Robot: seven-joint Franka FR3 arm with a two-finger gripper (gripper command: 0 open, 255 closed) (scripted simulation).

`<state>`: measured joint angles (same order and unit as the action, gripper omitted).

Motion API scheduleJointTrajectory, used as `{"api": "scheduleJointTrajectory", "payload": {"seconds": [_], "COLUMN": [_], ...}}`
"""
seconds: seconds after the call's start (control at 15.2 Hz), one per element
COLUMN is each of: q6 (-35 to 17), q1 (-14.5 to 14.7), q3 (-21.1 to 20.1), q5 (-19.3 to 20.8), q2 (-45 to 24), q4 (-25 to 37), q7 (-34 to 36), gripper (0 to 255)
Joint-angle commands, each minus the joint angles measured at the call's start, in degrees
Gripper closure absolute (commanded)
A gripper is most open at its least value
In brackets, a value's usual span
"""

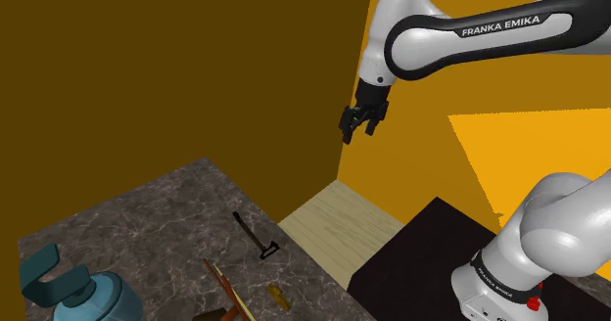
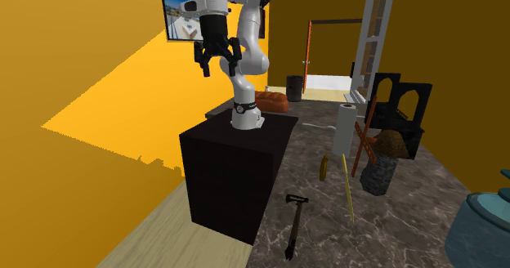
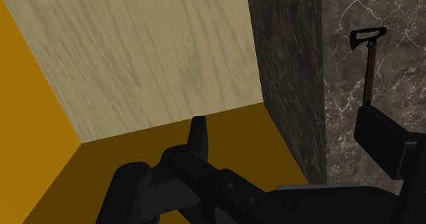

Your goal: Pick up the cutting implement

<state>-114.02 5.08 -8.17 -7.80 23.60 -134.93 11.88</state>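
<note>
Currently, item 1: hatchet [image 1: 257,236], with a slim brown handle and a small black wedge head. It lies flat on the dark marble table [image 1: 147,216], close to the table edge that faces the stand and roughly along that edge. Nothing touches it. Both sides of the handle are clear, so a grasp from above across the handle looks workable.

Item 2: gripper [image 1: 362,123], black, with 2 fingers [image 3: 198,137] spread apart and holding nothing. It hangs high over the pale wood floor [image 1: 338,226] between table and stand, well apart from the hatchet. The approach is not yet begun. Next move, as judged: carry out over the table, lower, and turn the wrist to span the handle.

Item 3: stand [image 2: 233,172], a dark box just beside the table.

Item 4: neighbours on the table. A small yellow piece [image 1: 279,295], perhaps a banana, lies near the hatchet's head, and a teal vessel [image 1: 73,290] sits farther off.

Risk, as judged: the thin handle lies flush on the stone, leaving little room for the fingers.
</note>
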Motion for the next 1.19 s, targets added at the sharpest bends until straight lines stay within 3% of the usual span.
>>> {"api": "scheduleJointTrajectory", "payload": {"seconds": [0.0, 0.53, 1.12], "q6": [-2.60, -11.10, -16.56], "q1": [0.60, 2.68, 6.87], "q3": [-1.60, -6.92, -9.43], "q5": [-0.05, 2.49, 9.63], "q2": [-3.41, -18.76, -37.92], "q4": [0.60, 6.02, 17.20], "q7": [1.60, 8.52, 17.51], "gripper": [0, 0, 0]}}
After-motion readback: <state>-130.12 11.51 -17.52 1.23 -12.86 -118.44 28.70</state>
